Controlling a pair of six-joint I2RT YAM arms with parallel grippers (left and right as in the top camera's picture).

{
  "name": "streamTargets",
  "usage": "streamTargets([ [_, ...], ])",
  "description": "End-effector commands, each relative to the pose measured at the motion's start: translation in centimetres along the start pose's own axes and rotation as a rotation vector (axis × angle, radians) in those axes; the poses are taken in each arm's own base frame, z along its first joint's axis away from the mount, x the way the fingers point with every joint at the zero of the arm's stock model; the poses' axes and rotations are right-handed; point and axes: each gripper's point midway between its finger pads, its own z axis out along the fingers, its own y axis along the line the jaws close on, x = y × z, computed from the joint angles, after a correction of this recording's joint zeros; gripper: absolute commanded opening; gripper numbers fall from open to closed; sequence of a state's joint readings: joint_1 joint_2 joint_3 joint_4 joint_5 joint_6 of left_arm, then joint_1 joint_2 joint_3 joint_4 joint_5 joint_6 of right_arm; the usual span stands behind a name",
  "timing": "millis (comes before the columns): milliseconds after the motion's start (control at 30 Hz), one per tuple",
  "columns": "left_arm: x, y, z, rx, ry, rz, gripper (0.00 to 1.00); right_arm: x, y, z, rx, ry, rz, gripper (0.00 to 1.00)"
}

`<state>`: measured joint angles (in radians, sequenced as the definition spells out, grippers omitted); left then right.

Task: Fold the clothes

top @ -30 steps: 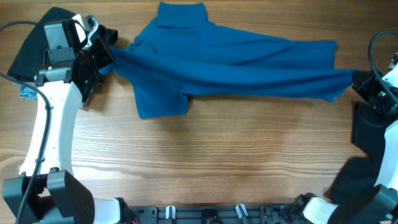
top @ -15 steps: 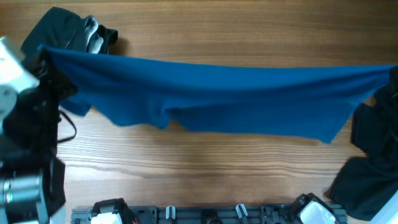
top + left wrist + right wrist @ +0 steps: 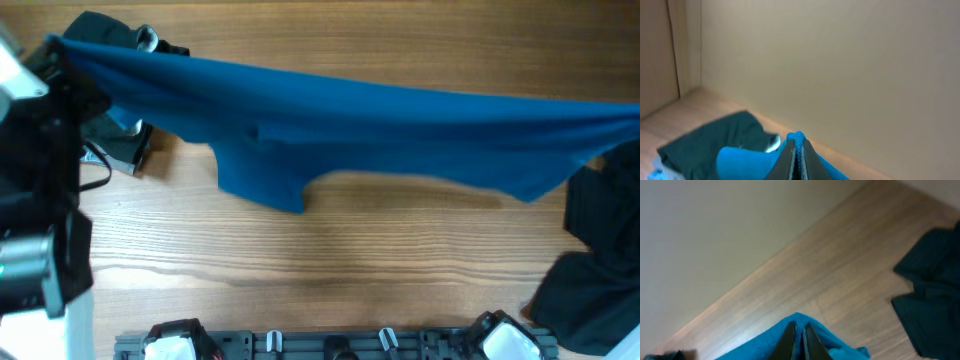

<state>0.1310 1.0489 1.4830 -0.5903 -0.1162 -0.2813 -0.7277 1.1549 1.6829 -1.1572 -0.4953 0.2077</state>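
the folding has hardly begun. the blue shirt (image 3: 380, 120) is not folded yet. it is pulled out long, like washing on a line, and hangs in the air over the bench (image 3: 350, 280). one sleeve (image 3: 262, 180) droops down from it, and i cannot tell if it touches the bench. i think the shirt has to be laid flat first and then folded over. the black clothes (image 3: 600, 250) on the right lie in a heap, not folded. a dark piece (image 3: 100, 28) lies behind the left end of the shirt, not folded either.

the left end effector (image 3: 795, 150) has its two fingers pressed tight on an edge of the blue shirt. a little bump of blue cloth pokes out just past the tips, and more of the shirt hangs under it. the right end effector (image 3: 797, 332) is the same, with its fingers tight on blue cloth that bunches up around the tips. the shirt runs between the two end effectors, so each one holds one end. the bench is well below both.
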Motion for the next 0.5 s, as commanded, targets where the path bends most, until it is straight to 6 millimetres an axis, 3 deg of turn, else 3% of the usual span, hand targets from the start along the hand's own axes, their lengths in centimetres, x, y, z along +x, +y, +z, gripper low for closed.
streamTargets([
  [0,-4.3,0.4,-4.1,-0.032,-0.139,0.035,0.04,-0.5,0.4,-3.2,0.064,-0.069,-0.048,0.04],
  [133,-5.6,0.8,-6.7,-0.046,-0.205,0.034,0.04,-0.5,0.4,-5.7,0.137,-0.084,-0.072,0.04],
  [200,-5.6,0.7,-6.6,-0.044,-0.202,0.034,0.04,-0.9,0.3,-6.1,0.158,-0.100,-0.077,0.04],
  [333,-4.3,-0.9,-2.9,0.031,-0.134,0.048,0.04,-1.3,-0.8,-4.2,0.172,-0.056,-0.057,0.04],
  [467,-2.0,-3.3,3.8,0.141,-0.049,0.059,0.04,-1.5,-2.2,0.3,0.136,0.053,-0.011,0.04],
])
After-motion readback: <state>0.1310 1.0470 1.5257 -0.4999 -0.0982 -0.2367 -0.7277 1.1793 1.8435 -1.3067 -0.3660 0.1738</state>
